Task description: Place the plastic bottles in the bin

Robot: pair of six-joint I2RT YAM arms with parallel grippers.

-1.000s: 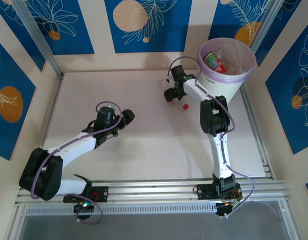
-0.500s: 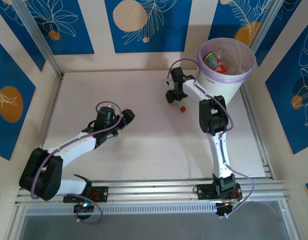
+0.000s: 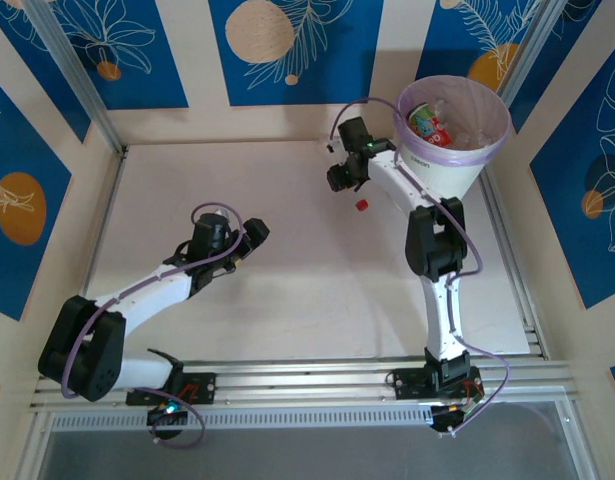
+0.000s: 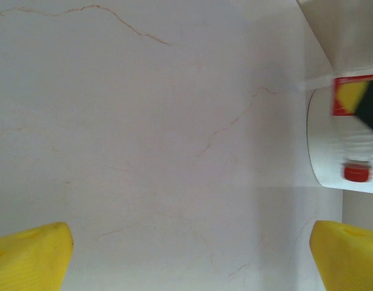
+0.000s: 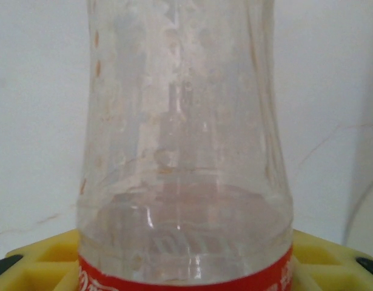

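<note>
The bin [image 3: 452, 180] stands at the far right corner of the table [image 3: 287, 290], a white ribbed bucket that tapers downward, with a lilac bag [image 3: 492, 145] folded over its rim. Inside the bin lie several plastic bottles [image 3: 427, 122], clear with red labels and one label partly green, gathered against its left inner wall; their number cannot be told

Just outside the bin, left of its rim in the overhead view, the right gripper [image 3: 347, 182] pinches one more, the held bottle [image 5: 185, 151]. In the right wrist view its yellow fingers [image 5: 34, 257] press on either side of the body at a red label band [image 5: 185, 280], and the clear, dented body runs away from them toward the top of the frame. The red cap [image 3: 362, 204] of the held bottle shows left of the bin's base, near the wall but apart from it. Whether the held bottle touches the table cannot be told

The left gripper [image 3: 255, 232] hangs well apart from the bin, far to its left and nearer the arm bases. Its jaws are spread wide: in the left wrist view the yellow fingertips [image 4: 31, 257] sit in the two lower corners with pale, finely cracked table between them. That view looks toward the bin, whose white wall takes up part of the right edge, with the red cap and a red label under the right gripper's yellow finger in front of it
</note>
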